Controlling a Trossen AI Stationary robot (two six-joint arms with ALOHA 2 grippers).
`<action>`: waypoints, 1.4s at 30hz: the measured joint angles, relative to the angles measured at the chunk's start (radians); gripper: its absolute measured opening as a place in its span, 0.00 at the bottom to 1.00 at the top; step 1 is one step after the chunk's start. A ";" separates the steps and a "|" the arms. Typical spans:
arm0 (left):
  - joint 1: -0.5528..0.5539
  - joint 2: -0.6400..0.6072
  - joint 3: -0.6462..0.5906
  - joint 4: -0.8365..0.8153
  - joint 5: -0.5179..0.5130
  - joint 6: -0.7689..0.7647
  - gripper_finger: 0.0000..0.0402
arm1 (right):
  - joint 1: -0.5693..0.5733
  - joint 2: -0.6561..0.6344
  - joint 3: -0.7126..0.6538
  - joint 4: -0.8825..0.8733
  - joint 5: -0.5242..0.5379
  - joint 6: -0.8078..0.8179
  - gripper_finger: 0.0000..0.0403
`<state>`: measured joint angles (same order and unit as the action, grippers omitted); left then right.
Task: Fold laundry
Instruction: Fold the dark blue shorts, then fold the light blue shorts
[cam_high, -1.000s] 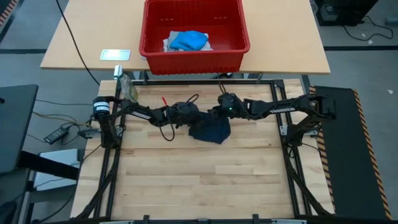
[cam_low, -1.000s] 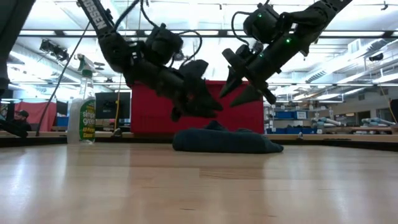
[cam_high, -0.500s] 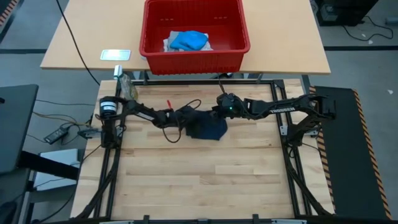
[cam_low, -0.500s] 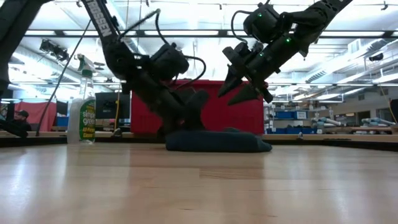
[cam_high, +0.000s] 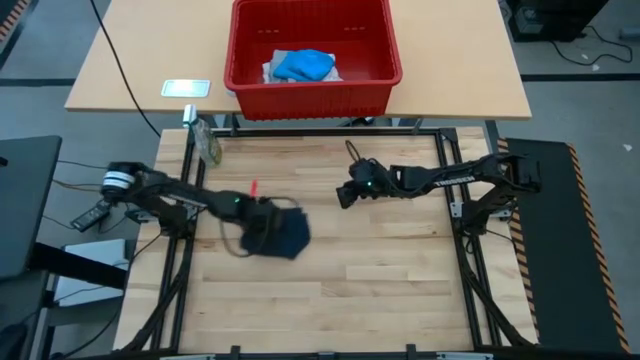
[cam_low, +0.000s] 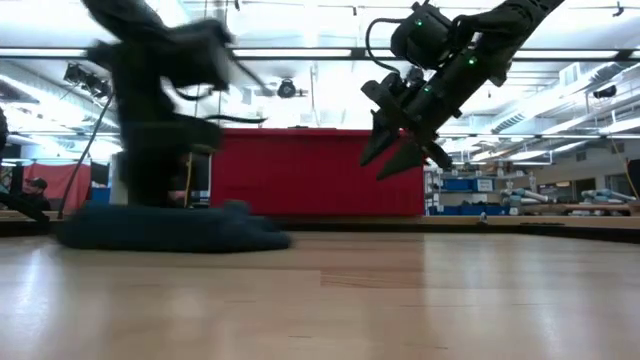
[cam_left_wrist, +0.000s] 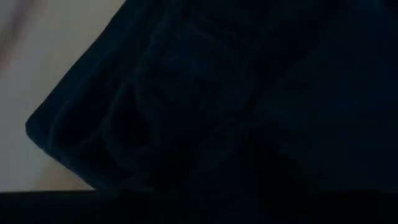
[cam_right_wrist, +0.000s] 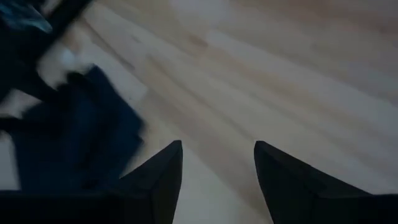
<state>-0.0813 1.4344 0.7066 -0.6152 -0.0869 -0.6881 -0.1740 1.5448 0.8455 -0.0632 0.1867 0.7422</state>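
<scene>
My left gripper (cam_high: 262, 222) presses on the dark navy garment (cam_high: 280, 237), bunched toward the left edge of the table (cam_high: 400, 280); whether its fingers grip the cloth I cannot tell. My right gripper (cam_low: 400, 158) hangs empty, fingers parted, near the middle of the table. I judge the folded piece is being set aside; next comes fetching another from the red basket (cam_high: 312, 92).

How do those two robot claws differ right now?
The left claw is down on the navy cloth on the table; the right claw hangs in the air, touching nothing. The right claw's fingers stand apart and empty; the left's are hidden. Both are dark.
</scene>
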 joint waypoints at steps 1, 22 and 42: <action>-0.032 -0.032 -0.026 -0.022 -0.001 -0.042 0.43 | 0.012 0.000 0.000 -0.018 0.006 0.015 0.51; -0.552 -0.232 -0.158 -0.011 0.225 -0.703 0.43 | 0.159 0.000 0.000 0.041 -0.001 0.114 0.47; -0.380 -0.351 0.068 -0.308 0.125 -0.538 0.43 | -0.025 0.000 0.157 0.091 -0.107 -0.147 0.47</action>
<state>-0.4615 1.0836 0.7742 -0.9235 0.0381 -1.2264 -0.1993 1.5452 1.0025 0.0274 0.0799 0.5954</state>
